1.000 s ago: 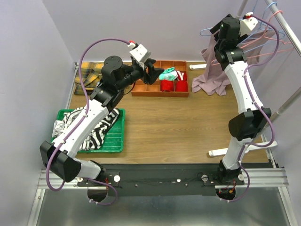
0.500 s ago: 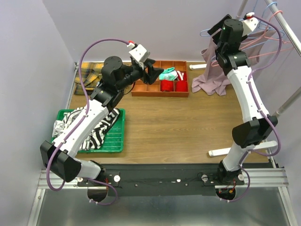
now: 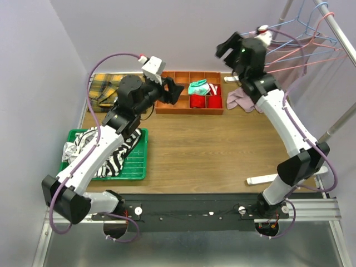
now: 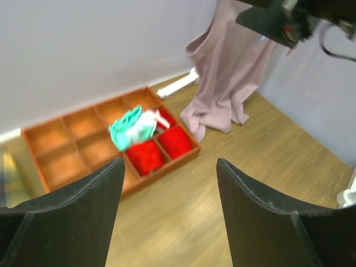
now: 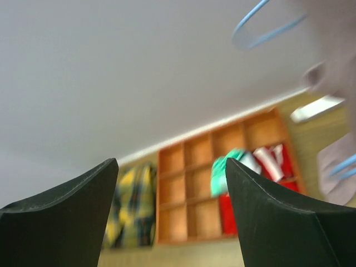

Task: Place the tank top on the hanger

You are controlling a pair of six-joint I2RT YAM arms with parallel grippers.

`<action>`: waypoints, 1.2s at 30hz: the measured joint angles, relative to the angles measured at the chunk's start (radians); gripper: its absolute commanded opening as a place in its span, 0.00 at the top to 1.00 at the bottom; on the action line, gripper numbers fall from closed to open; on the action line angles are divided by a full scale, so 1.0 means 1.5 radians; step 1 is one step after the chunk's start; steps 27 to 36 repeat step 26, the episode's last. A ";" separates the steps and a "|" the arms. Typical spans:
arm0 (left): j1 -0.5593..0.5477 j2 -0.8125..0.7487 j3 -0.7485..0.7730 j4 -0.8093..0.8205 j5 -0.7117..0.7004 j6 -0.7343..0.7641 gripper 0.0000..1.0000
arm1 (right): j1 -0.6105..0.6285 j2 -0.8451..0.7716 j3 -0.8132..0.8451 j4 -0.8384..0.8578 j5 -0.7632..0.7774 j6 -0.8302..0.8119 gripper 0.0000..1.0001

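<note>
The mauve-pink tank top point(image 3: 243, 100) hangs at the back right, its hem pooled on the table; the left wrist view shows it draped from above point(image 4: 228, 72). Its top is among the wire hangers, and I cannot tell how it sits on them. A light-blue hanger point(image 3: 305, 21) hangs on the rail, and its outer end shows blurred in the right wrist view point(image 5: 261, 25). My right gripper point(image 3: 224, 49) is open and empty, raised left of the tank top point(image 5: 171, 162). My left gripper point(image 3: 173, 90) is open and empty above the orange tray point(image 4: 169, 164).
An orange compartment tray point(image 3: 167, 105) holds red and teal items at the back centre. A green tray point(image 3: 139, 164) with a striped garment point(image 3: 105, 153) sits front left. Yellow plaid cloth point(image 3: 105, 89) lies back left. A slanted metal rail point(image 3: 336, 25) and pink hanger point(image 3: 322, 53) are at right.
My right gripper has swung left and away from the hangers and tank top, now empty. My left arm has pulled back a little to the left.
</note>
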 measured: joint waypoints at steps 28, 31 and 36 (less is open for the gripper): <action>0.001 -0.390 -0.326 -0.303 -0.221 -0.241 0.01 | 0.165 -0.630 -0.683 -0.010 -0.118 -0.056 0.00; 0.001 -0.390 -0.326 -0.303 -0.221 -0.241 0.01 | 0.165 -0.630 -0.683 -0.010 -0.118 -0.056 0.00; 0.001 -0.390 -0.326 -0.303 -0.221 -0.241 0.01 | 0.165 -0.630 -0.683 -0.010 -0.118 -0.056 0.00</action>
